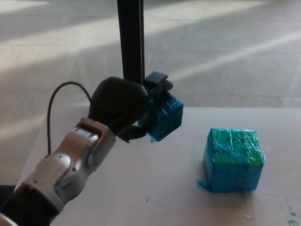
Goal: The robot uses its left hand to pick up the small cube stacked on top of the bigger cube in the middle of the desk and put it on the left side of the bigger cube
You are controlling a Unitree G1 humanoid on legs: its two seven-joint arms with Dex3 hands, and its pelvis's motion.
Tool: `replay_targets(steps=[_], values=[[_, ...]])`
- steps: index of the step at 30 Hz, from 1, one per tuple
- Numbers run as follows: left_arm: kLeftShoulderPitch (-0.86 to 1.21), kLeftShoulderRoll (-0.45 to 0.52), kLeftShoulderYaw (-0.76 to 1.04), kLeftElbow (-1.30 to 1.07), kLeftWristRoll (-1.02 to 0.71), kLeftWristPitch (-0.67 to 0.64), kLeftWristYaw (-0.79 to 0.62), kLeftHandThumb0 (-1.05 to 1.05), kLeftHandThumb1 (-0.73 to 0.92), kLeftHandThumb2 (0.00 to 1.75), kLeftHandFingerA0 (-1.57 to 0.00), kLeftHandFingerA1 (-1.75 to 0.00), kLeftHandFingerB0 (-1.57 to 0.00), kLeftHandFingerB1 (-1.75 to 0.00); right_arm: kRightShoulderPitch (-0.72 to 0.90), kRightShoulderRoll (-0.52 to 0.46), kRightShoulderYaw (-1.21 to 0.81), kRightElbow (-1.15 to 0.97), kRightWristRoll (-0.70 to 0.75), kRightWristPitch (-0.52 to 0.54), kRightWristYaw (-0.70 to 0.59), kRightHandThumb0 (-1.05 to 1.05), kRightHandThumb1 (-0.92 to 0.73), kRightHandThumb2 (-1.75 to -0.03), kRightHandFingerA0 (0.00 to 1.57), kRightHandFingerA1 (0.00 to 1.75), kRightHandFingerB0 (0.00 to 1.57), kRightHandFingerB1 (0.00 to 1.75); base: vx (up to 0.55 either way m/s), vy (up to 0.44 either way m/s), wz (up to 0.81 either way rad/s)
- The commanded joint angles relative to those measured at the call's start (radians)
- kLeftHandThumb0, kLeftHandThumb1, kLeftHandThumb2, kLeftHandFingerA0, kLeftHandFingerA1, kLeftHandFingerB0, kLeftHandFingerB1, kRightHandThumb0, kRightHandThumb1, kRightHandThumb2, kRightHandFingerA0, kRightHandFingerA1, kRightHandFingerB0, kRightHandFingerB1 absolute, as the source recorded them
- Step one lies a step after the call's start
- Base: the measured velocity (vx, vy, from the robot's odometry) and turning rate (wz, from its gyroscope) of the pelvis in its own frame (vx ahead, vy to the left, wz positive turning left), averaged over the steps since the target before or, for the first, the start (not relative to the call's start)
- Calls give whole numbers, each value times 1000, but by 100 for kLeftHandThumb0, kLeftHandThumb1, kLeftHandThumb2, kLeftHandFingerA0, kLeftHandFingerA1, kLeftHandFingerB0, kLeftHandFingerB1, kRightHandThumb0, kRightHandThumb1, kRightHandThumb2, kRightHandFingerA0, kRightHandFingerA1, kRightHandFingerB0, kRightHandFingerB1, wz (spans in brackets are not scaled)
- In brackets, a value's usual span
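small cube [164, 117]: blue tape wrap, no text, label or number to read
bigger cube [233, 160]: blue and green tape, no print or sign legible
left hand [123, 106]: plain black shell, no brand mark or lettering visible
desk [155, 188]: teal marks at the lower right edge, too partial to read

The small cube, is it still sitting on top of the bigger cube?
No. The small cube is held in the left robot hand, off to the left of the bigger cube, whose top is bare.

Black left hand [123, 107], blue-taped small cube [164, 118], blue-and-green bigger cube [233, 160], pale beige desk [155, 188]
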Motion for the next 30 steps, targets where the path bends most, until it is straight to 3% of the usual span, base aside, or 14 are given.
replay_targets(steps=[1, 3, 5, 10, 11, 12, 17, 18, 21, 23, 24, 28, 29, 30], values=[[96, 44, 14, -46, 31, -16, -38, -25, 63, 68, -84, -168, -82, -110, 1, -9, 4, 19, -7, -12, -11, -64, -45, -108, 42, 131, 35, 105, 0, 0, 0], [121, 48, 9, -38, 39, -41, -10, -22, 53, 74, -86, -173, -81, -124, 2, -12, -1, 24, 0, -21, 1, -69, -45, -104, 41, 127, 32, 101, 0, 0, 0], [152, 37, 6, -52, 53, -32, 4, -24, 54, 81, -89, -164, -87, -92, -4, -15, 1, 26, -2, -27, 5, -66, -46, -107, 43, 132, 37, 105, 0, 0, 0], [186, -18, -10, -29, 56, -32, 4, -24, 54, 91, -88, -164, -84, -92, -17, -9, -3, 20, 6, -17, 6, -68, -46, -107, 39, 135, 33, 108, 0, 0, 0], [192, -35, -18, -34, 62, -9, -20, -23, 54, 92, -85, -168, -79, -109, -19, -10, -1, 17, 3, -12, 4, -68, -42, -113, 57, 97, 47, 85, 0, 0, 0], [194, -47, -24, -30, 73, -6, -12, -22, 54, 97, -86, -174, -79, -117, -20, -8, -3, 14, 5, -11, 3, -68, -42, -107, 40, 130, 31, 105, 0, 0, 0], [198, -82, -50, 6, 122, -3, 21, -20, 56, 94, -87, -163, -86, -91, -32, -12, -4, 29, 4, -23, 13, -68, -45, -106, 36, 131, 32, 107, 0, 0, 0], [194, -82, -57, 26, 133, -16, 43, -21, 54, 95, -88, -164, -87, -91, -42, -9, -12, 30, 12, -9, 8, -71, -41, -113, 59, 99, 46, 85, 0, 0, 0], [197, -76, -89, 60, 176, 5, 28, -18, 65, 78, -91, -172, -76, -121, -48, -13, -5, 27, 3, 0, 8, -68, -43, -103, 43, 133, 36, 106, 0, 0, 0], [193, -67, -104, 79, 202, -5, 62, -16, 61, 81, -98, -169, -83, -112, -40, -17, 10, 22, -15, -22, 0, -68, -46, -105, 43, 134, 37, 107, 0, 0, 0], [196, -58, -119, 68, 232, 23, 32, -23, 68, 76, -77, -175, -73, -116, -43, -14, 10, 36, -15, -38, -9, -71, -39, -112, 67, 105, 53, 90, 0, 0, 0], [192, -28, -143, 63, 274, 31, 14, -17, 65, 67, -82, -172, -77, -93, -50, -8, 14, 52, -12, -46, -12, -77, -41, -113, 67, 106, 53, 90, 0, 0, 0], [193, -22, -148, 61, 284, 31, 15, -22, 62, 72, -78, -166, -75, -64, -52, -5, 9, 56, -4, -49, -11, -71, -37, -111, 68, 105, 54, 89, 0, 0, 0], [198, -11, -154, 56, 300, 32, 19, -22, 60, 72, -78, -171, -76, -76, -53, -1, 1, 60, 5, -53, -11, -72, -39, -112, 71, 108, 53, 89, 0, 0, 0]])
